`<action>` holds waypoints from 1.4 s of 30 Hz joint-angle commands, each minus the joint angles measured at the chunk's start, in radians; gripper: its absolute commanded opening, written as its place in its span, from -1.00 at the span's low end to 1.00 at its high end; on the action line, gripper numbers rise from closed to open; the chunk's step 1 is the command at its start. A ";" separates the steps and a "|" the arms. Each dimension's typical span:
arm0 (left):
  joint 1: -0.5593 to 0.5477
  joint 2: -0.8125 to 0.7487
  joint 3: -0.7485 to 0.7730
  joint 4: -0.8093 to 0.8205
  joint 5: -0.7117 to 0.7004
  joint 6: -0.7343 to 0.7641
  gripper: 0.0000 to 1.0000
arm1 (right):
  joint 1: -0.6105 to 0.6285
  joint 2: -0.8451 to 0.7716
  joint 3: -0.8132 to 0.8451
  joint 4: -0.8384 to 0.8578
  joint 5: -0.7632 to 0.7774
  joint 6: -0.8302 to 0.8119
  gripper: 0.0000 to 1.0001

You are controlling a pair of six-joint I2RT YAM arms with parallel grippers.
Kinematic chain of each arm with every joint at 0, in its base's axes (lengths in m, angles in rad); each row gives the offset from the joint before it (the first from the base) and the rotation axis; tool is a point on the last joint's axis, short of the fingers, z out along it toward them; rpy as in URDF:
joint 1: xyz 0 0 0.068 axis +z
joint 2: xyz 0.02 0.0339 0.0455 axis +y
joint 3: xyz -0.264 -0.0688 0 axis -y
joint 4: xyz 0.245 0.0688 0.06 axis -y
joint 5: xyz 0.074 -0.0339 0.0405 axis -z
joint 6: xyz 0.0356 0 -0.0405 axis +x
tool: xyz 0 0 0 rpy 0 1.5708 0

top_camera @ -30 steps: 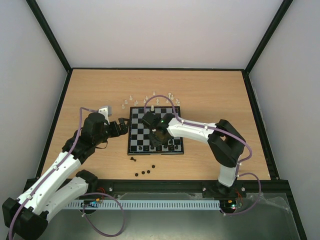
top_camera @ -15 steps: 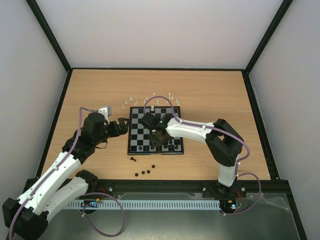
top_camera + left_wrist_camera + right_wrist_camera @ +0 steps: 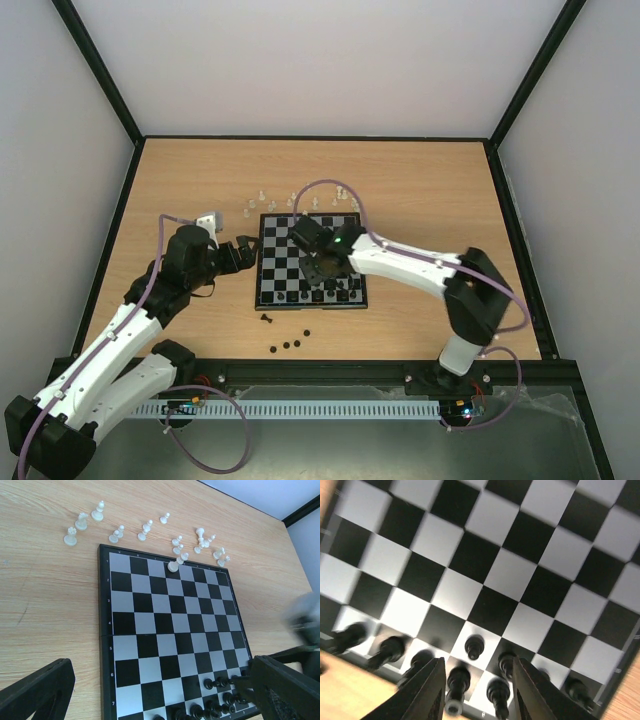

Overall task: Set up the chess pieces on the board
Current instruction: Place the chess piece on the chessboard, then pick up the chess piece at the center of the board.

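Note:
The board (image 3: pixel 283 262) lies mid-table. Black chess pieces (image 3: pixel 340 291) stand along its near right edge; they also show in the left wrist view (image 3: pixel 218 683). White pieces (image 3: pixel 292 198) are scattered on the table behind the board, and one white piece (image 3: pixel 173 566) stands on the far row. My right gripper (image 3: pixel 322 270) hovers low over the black rows, open and empty, with a black pawn (image 3: pixel 474 646) and other black pieces (image 3: pixel 457 679) between its fingers (image 3: pixel 422 690). My left gripper (image 3: pixel 246 254) is open and empty, just left of the board.
Several loose black pieces (image 3: pixel 287 345) lie on the table in front of the board, and another small one (image 3: pixel 266 318) nearer its left corner. The wooden table (image 3: pixel 420 190) is bordered by a black frame and white walls.
My right arm's elbow has swung to the right and its wrist has shifted slightly toward the far side of the board. The left arm has not moved.

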 commanded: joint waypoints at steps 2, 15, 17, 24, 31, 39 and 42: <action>0.005 -0.017 0.022 -0.009 0.002 0.004 0.98 | 0.025 -0.188 -0.034 -0.040 -0.020 0.031 -0.18; 0.005 -0.041 0.042 -0.030 0.001 0.000 0.98 | 0.234 -0.100 -0.154 0.037 -0.137 0.085 -0.16; 0.005 -0.041 0.042 -0.034 0.001 0.001 0.98 | 0.255 -0.062 -0.148 0.037 -0.134 0.086 -0.18; 0.006 -0.053 0.037 -0.040 -0.005 0.003 0.98 | 0.288 0.047 -0.126 0.012 -0.132 0.094 -0.33; 0.005 -0.053 0.026 -0.031 -0.003 0.001 0.98 | 0.292 0.050 -0.134 0.006 -0.130 0.106 -0.57; 0.005 -0.042 0.023 -0.022 0.000 0.002 0.98 | 0.292 0.031 -0.131 0.001 -0.115 0.108 -0.93; 0.005 -0.041 0.020 -0.021 -0.002 0.002 0.98 | 0.291 -0.003 -0.109 -0.020 -0.085 0.105 -0.93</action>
